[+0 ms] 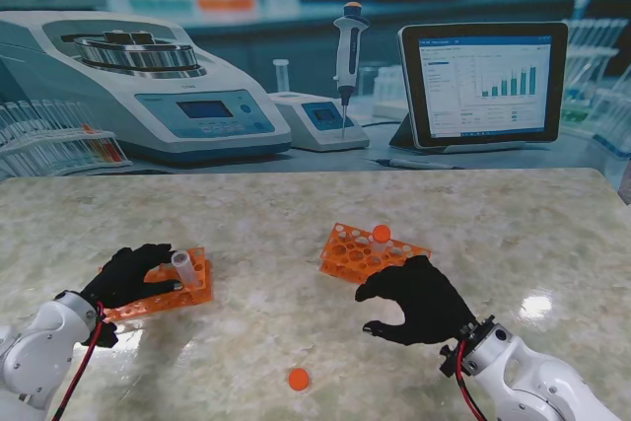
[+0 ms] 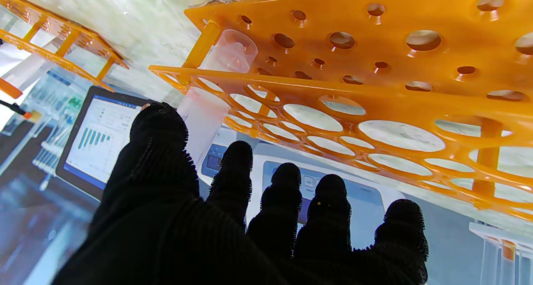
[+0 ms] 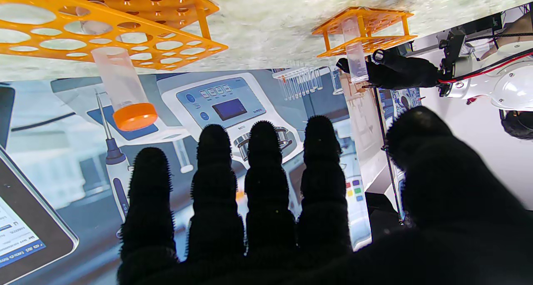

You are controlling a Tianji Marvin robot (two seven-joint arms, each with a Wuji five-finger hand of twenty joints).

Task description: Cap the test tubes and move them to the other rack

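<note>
- While both my arms reach over the marble table, two orange racks sit on it, well apart: the left rack under my left hand, the right rack just beyond my right hand.
- Each rack is a flat orange plastic frame with rows of round holes, raised on short posts; the left wrist view shows its upper plate with large holes and a lower plate with small ones.
- I count two tubes. The uncapped tube stands upright in the left rack, clear plastic with an open mouth, at the edge nearest my left fingers.
- The capped tube stands upright in the right rack, clear with an orange screw cap on top.
- One loose orange cap lies flat on the table nearer to me, between the two arms and apart from both racks.
- My left hand hovers just over the left part of the left rack, fingers spread and extended, holding nothing.
- My right hand hovers nearer to me than the right rack, fingers curled loosely and apart, holding nothing.
</note>
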